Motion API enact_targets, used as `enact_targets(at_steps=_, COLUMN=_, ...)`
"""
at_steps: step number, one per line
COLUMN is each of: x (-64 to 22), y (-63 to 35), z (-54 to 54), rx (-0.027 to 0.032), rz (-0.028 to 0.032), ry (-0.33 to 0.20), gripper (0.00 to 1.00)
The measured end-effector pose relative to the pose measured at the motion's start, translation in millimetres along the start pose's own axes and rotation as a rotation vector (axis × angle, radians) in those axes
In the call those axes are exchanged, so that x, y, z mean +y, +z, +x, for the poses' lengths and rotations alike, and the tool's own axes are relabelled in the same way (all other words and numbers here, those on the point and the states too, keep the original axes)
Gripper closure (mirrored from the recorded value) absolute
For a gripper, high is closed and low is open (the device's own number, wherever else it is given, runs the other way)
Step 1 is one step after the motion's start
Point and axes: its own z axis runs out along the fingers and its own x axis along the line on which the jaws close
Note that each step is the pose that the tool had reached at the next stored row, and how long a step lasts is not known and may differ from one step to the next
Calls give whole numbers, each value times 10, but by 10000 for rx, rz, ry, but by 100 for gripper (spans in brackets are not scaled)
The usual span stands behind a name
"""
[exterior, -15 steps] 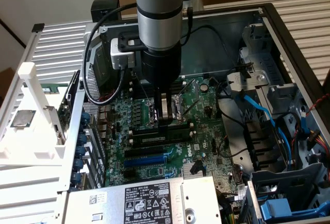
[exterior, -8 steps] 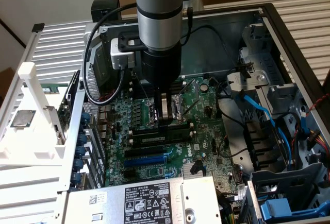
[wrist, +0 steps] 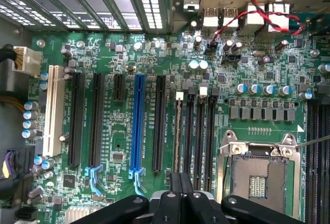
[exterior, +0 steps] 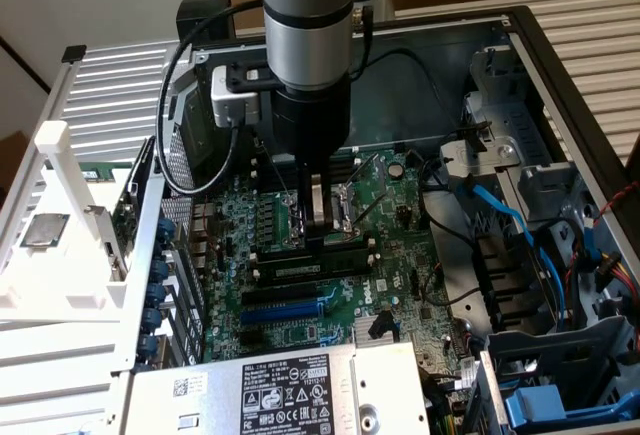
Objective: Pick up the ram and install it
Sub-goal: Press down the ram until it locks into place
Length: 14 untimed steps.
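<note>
The ram (wrist: 178, 136) stands on edge in the memory slot nearest the black expansion slots, a thin strip as long as the slot. In the exterior view the ram (exterior: 350, 251) lies across the motherboard just under the arm's tool. My gripper (wrist: 181, 180) sits over the middle of the stick with its two dark fingers pressed together and nothing showing between them. In the exterior view the gripper (exterior: 320, 238) points straight down, its tips at the stick's top edge. Whether they touch it I cannot tell.
Three bare black memory slots (wrist: 200, 136) lie beside the ram, then the open CPU socket (wrist: 258, 177). A blue slot (wrist: 137, 126) and black slots lie on the other side. The power supply (exterior: 270, 390), blue cables (exterior: 500, 215) and case walls (exterior: 560, 65) hem in the board.
</note>
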Motion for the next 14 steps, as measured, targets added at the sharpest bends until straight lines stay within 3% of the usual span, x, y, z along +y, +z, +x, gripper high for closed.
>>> enact_targets(at_steps=4, x=4, y=-90, z=5, rx=2, rz=-18, ry=-2, gripper=90)
enact_targets(at_steps=7, x=4, y=-91, z=5, rx=4, rz=-19, ry=3, gripper=90)
enact_targets(at_steps=14, x=4, y=-91, z=5, rx=-57, rz=-83, ry=1250, gripper=90)
